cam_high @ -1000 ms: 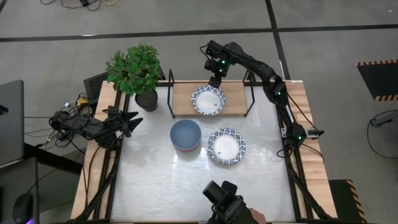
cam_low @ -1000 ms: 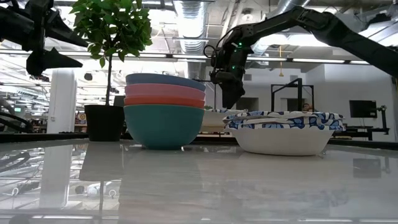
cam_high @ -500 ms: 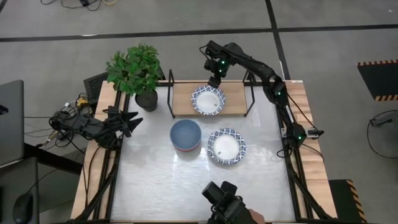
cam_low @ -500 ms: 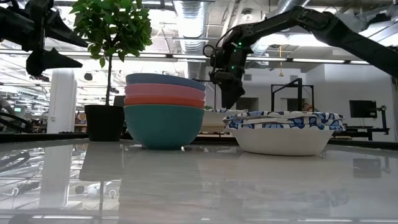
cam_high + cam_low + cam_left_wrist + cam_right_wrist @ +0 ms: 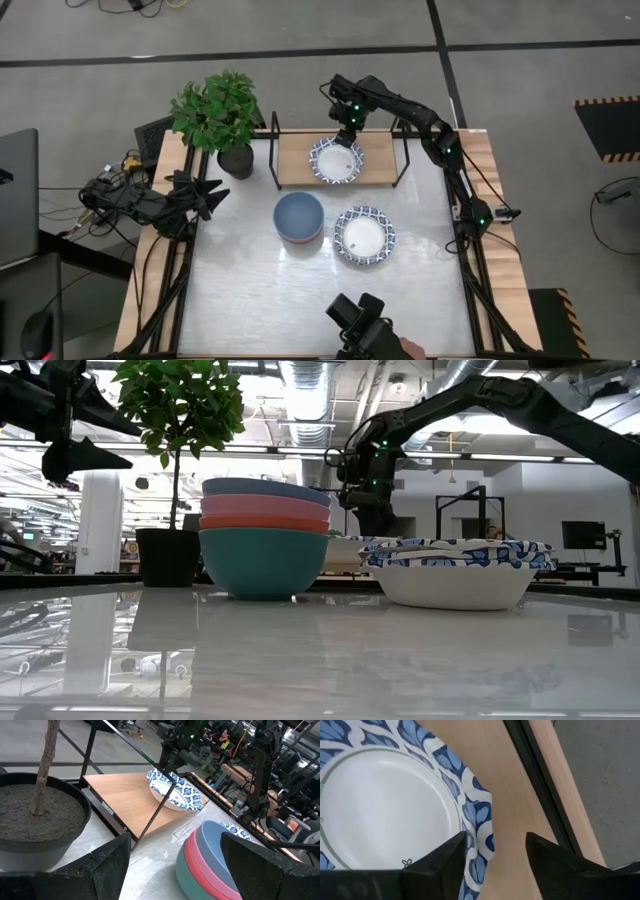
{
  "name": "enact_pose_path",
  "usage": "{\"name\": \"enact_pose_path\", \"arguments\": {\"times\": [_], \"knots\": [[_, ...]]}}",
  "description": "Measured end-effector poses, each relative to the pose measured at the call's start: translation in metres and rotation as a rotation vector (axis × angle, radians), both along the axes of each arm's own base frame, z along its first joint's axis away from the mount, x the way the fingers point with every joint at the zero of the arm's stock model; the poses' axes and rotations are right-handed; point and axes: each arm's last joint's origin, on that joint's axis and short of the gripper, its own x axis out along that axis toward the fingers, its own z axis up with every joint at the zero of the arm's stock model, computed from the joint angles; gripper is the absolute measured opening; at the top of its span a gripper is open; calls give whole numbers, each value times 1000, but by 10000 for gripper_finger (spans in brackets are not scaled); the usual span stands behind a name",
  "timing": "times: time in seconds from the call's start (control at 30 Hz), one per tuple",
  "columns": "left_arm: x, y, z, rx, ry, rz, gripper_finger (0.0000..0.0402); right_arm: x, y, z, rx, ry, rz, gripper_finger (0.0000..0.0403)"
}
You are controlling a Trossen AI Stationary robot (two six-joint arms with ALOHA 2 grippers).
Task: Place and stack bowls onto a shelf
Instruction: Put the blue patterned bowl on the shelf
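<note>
- Plant pot [image 5: 236, 160] with its leafy plant stands at the table's far left corner, just beside the shelf's left wire frame; the left gripper [image 5: 213, 193] waits near it at the table's left edge, fingers spread wide and empty, as the left wrist view shows.
- Stacked plain bowls [image 5: 299, 217] sit at mid-table in front of the shelf: blue on top, pink or red beneath, teal at the bottom. None of them has been moved yet.
- Shelf [image 5: 295, 160], a light wooden plank between black wire ends, carries one patterned bowl [image 5: 336, 161] at about its middle. The bowl is shallow, white inside with a thin green ring, and has a blue leaf-patterned, slightly scalloped rim.
- Right gripper [image 5: 347, 130] has dropped lower over the bowl's far rim than half a second ago, when it hung higher behind the shelf. Its fingers straddle that rim with a clear gap, one over the bowl and one over the plank. They are probably not pinching it, and the fingertips show in the right wrist view. I judge this bowl placed, or being nudged into position.
- Stack of patterned bowls [image 5: 364, 236] rests on the table [image 5: 250, 290], right of the plain bowls and in front of the shelf, likely next to go up.
</note>
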Motion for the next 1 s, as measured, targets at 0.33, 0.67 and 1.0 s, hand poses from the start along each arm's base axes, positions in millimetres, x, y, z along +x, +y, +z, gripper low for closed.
{"name": "enact_pose_path", "arguments": {"times": [0.33, 0.67, 1.0], "knots": [[0, 0, 0, -6, -4, 3, 293, -5, 2, -8, -22, 91, 6, 55], [0, 0, 0, -6, -3, 1, 293, -22, 0, 0, -102, 260, -39, 33], [0, 0, -1, -5, 5, -6, 293, -34, 2, 0, -66, 370, -16, 26]]}}
